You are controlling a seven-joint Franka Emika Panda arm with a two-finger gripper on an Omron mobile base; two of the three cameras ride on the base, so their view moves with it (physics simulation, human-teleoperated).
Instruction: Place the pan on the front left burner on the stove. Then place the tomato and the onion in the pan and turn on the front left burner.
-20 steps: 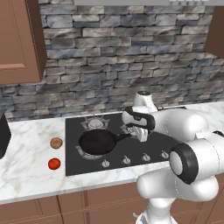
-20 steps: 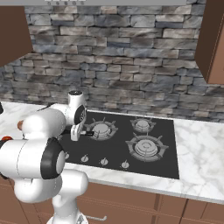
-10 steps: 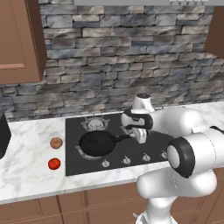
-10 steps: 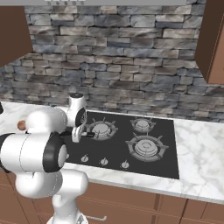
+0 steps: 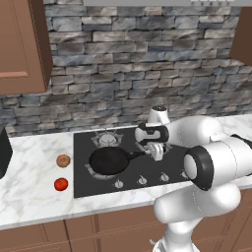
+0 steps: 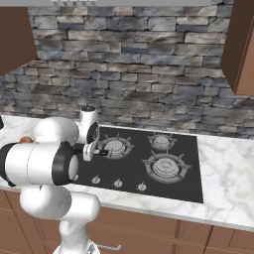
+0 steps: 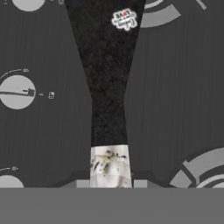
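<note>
The black pan [image 5: 108,161] lies over the front left burner [image 5: 90,170] of the black stove [image 5: 128,142], and its grate prongs show around the pan's rim. The pan's long handle [image 7: 108,87] points right. My gripper [image 5: 156,151] is shut on the handle's pale speckled section, which sits between the fingertips [image 7: 81,183] in the hand view. The tan-brown onion [image 5: 63,160] and the red tomato [image 5: 61,184] rest on the marble counter left of the stove, the tomato nearer the front edge. In the right base view my arm hides the pan.
A row of silver knobs [image 5: 142,180] runs along the stove's front edge; one knob [image 7: 16,92] is left of the handle in the hand view. Bare burners [image 6: 166,167] lie to the right. A stone wall stands behind, and a dark appliance [image 5: 4,152] at the far left.
The hand has sunk slightly toward the stove with the pan's handle in its grip, and the pan has settled lower over the burner. Onion and tomato have not moved.
</note>
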